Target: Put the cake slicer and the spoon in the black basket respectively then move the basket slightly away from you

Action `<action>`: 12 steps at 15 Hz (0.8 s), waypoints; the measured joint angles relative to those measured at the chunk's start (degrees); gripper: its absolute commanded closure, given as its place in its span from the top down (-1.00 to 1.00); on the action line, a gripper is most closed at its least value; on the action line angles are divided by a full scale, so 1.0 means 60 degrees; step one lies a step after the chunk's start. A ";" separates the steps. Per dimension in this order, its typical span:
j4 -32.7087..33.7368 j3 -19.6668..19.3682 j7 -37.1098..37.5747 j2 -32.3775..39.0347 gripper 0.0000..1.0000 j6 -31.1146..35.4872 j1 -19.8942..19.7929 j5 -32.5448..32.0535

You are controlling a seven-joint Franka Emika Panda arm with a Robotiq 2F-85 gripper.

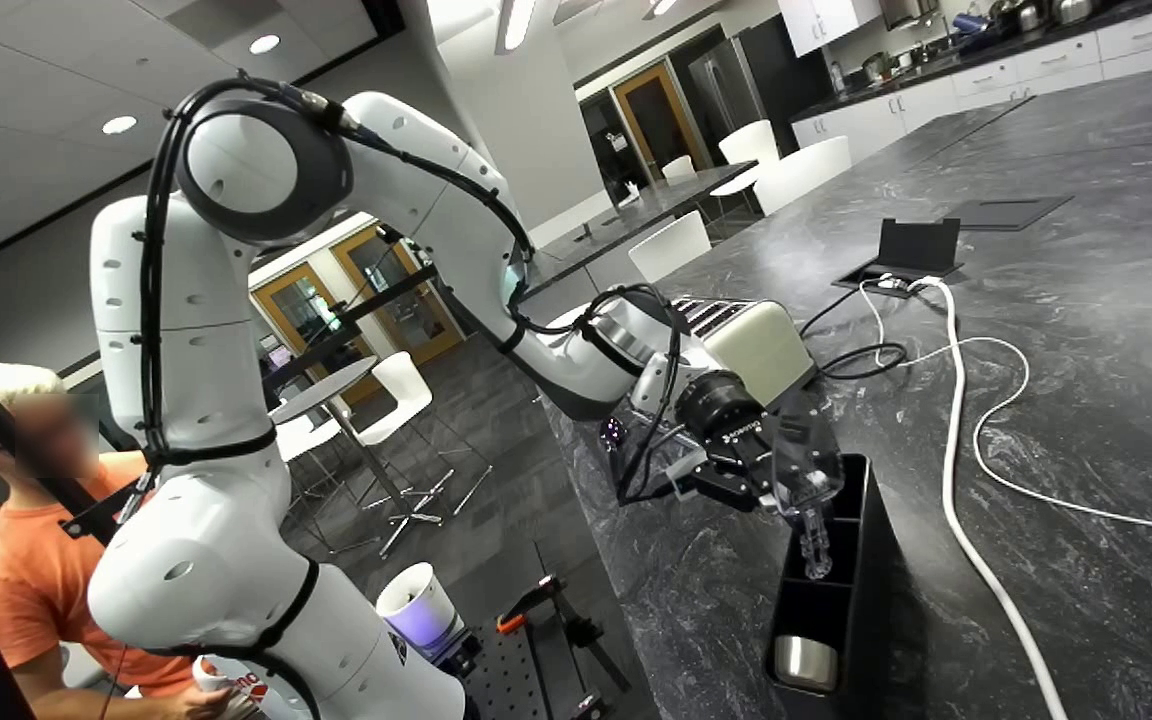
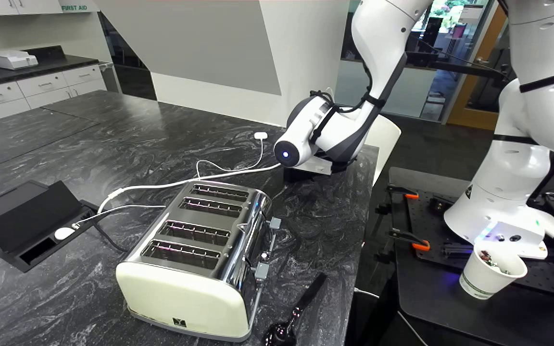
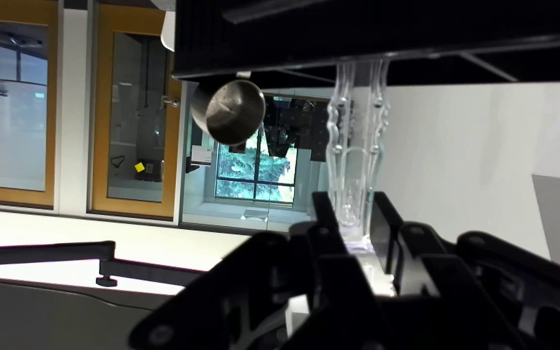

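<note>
Claw (image 3: 354, 214) was nearly closed, gripping clear plastic cake slicer (image 3: 356, 150), handle end inside long black divided basket (image 1: 866, 580) just below claw. Glossy black spoon (image 2: 296, 314) lay well apart.

The arm (image 1: 421, 180) stands up from its base (image 1: 356, 640) and bends sharply at a high elbow (image 1: 261, 165), its forearm (image 1: 471, 245) slanting down in both exterior views to the wrist (image 2: 300, 139), where the gripper (image 3: 354, 218) is clamped, its two fingers (image 3: 326, 214) a narrow gap apart.

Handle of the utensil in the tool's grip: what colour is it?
The handle is clear, see-through and colourless; it shows best in the wrist view.
</note>
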 measured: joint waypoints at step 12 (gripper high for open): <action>0.0181 0.0040 0.0000 0.0079 0.98 0.0657 0.0000 0.0510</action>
